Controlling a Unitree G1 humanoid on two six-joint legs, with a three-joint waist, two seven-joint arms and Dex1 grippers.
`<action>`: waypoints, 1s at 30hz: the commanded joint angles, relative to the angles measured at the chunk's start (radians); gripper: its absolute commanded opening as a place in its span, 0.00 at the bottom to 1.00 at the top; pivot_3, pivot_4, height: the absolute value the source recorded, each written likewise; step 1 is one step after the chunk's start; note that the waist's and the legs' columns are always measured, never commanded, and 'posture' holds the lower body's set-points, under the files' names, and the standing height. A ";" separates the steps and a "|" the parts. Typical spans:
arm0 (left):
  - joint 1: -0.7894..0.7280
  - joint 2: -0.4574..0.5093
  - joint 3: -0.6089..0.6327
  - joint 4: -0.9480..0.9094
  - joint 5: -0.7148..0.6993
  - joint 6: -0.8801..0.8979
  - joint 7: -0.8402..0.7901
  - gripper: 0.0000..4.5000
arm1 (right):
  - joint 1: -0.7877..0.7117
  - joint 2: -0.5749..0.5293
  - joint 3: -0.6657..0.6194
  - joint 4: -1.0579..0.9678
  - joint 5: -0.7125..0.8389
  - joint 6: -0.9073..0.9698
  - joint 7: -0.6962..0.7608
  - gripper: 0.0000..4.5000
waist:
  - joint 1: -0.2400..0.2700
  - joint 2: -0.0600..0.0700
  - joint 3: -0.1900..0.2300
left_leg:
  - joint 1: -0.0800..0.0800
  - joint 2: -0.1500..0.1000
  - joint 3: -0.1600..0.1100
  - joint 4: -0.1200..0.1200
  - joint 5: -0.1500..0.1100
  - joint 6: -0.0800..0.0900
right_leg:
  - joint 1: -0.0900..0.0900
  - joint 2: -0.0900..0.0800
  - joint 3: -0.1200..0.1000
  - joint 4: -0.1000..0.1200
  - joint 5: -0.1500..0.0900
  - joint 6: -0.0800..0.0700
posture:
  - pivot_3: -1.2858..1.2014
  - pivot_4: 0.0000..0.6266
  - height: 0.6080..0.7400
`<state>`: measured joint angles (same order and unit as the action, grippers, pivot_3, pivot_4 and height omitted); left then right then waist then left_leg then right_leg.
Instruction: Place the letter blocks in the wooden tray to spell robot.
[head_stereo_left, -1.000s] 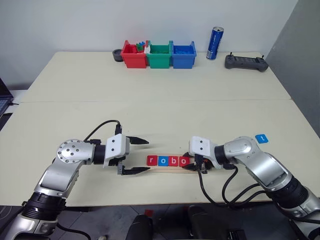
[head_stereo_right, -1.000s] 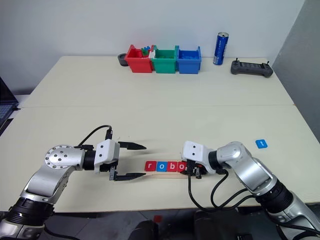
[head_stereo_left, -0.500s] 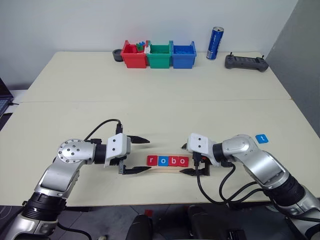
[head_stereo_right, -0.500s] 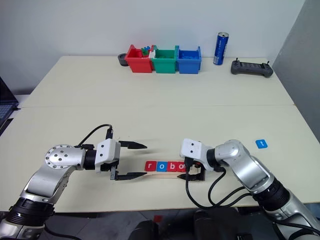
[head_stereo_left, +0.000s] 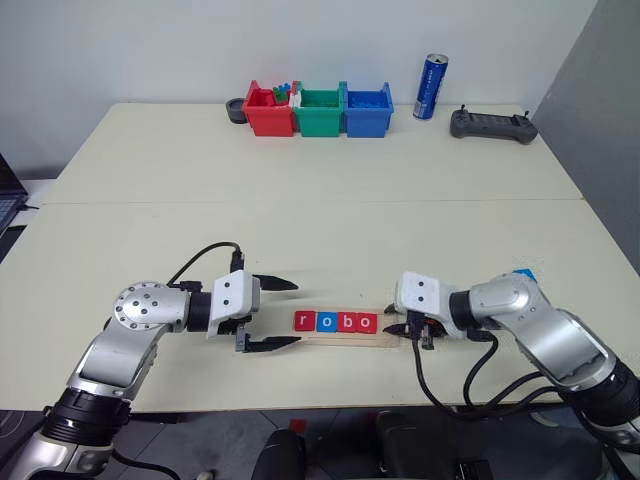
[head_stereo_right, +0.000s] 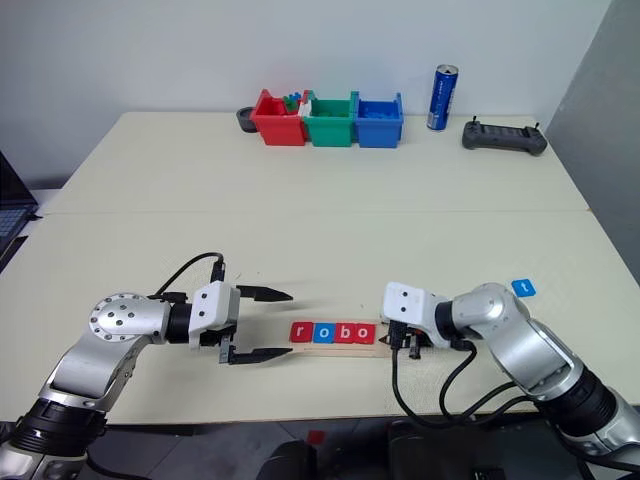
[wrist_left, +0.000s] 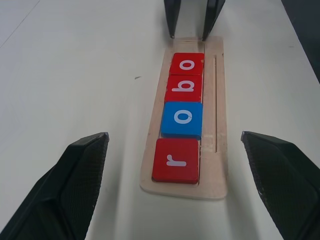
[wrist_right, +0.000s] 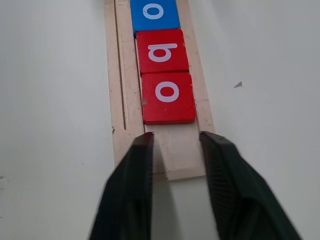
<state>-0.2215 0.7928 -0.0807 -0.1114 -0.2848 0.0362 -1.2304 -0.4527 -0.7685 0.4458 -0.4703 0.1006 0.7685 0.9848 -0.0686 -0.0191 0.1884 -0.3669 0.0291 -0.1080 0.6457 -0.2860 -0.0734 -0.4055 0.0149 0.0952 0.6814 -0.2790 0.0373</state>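
Note:
The wooden tray (wrist_left: 215, 100) lies near the table's front edge. It carries four letter blocks in a row: red r (head_stereo_left: 305, 321), blue o (head_stereo_left: 325, 322), red b (head_stereo_left: 346, 322) and red o (head_stereo_left: 367, 322). Another blue letter block (head_stereo_right: 522, 288) lies flat on the table to the right, beyond my right forearm. My left gripper (head_stereo_left: 292, 312) stands wide open at the tray's left end, one finger on either side of it, touching nothing. My right gripper (wrist_right: 176, 137) hovers at the tray's bare right end, just short of the red o. Its jaws stand a narrow way apart and hold nothing.
Red (head_stereo_left: 268, 110), green (head_stereo_left: 320, 112) and blue (head_stereo_left: 367, 110) bins stand at the table's far edge. A blue can (head_stereo_left: 430, 86) and a black controller (head_stereo_left: 492, 125) are to their right. A seam crosses the table's middle.
My right gripper let go of the red o in the tray, opened wide, then narrowed and drew back to the right off the block. The left arm stayed still.

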 joint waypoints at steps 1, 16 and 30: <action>-0.001 0.013 0.025 -0.013 0.003 -0.014 0.008 1.00 | 0.000 -0.007 0.010 -0.015 -0.012 -0.028 0.003 0.08 | 0.001 0.000 0.000 | 0.000 0.000 0.000 0.000 0.000 0.000 | 0.000 0.000 0.000 0.000 0.000 0.000 | 0.52 0.24 1.00; 0.007 -0.002 0.016 -0.029 -0.003 -0.011 0.029 1.00 | -0.035 0.058 0.068 0.059 -0.062 -0.109 0.000 0.00 | 0.001 0.000 0.000 | 0.000 0.000 0.000 0.000 0.000 0.000 | 0.000 0.000 0.000 0.000 0.000 0.000 | 0.52 0.24 1.00; 0.005 -0.009 0.009 -0.047 -0.002 -0.002 0.032 1.00 | -0.018 0.026 -0.141 -0.007 0.012 -0.074 -0.025 0.08 | 0.005 0.000 0.000 | 0.000 0.000 0.000 0.000 0.000 0.000 | 0.000 0.000 0.000 0.000 0.000 0.000 | 0.52 0.24 1.00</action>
<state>-0.2111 0.7819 -0.0823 -0.1174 -0.2842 0.0377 -1.2082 -0.4720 -0.7311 0.3843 -0.4183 0.0797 0.6723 0.9774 -0.0634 -0.0192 0.1883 -0.3669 0.0290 -0.1082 0.6458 -0.2860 -0.0734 -0.4055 0.0147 0.0950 0.6815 -0.2789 0.0371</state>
